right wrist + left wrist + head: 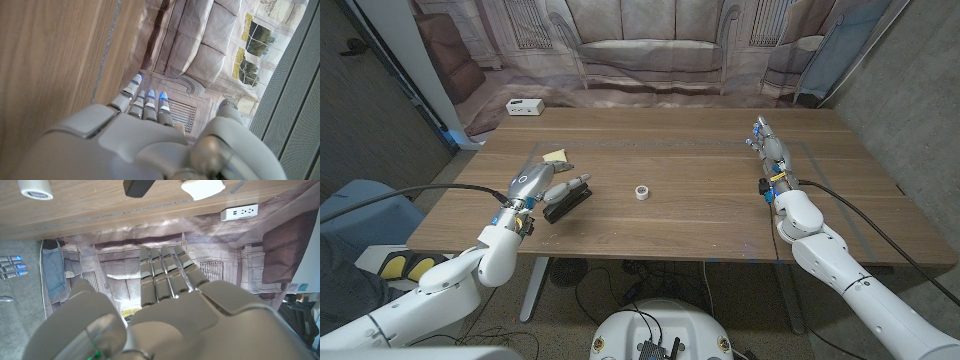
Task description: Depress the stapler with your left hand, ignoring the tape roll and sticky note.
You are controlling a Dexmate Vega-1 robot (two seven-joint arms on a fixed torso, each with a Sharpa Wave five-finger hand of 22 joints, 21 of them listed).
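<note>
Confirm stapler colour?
Black. The stapler shows best in the head view, beside the left hand.

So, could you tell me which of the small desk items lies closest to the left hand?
The black stapler, right beside the left hand. The sticky note lies farther back, and the tape roll sits off toward the table's middle.

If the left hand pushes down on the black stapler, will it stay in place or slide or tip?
The stapler is long and low and lies flat on the wooden table, so it probably will not tip. The tabletop looks smooth, so an off-centre push may make it slide or turn. The left hand is just beside it, so a straight downward press seems safest.
</note>
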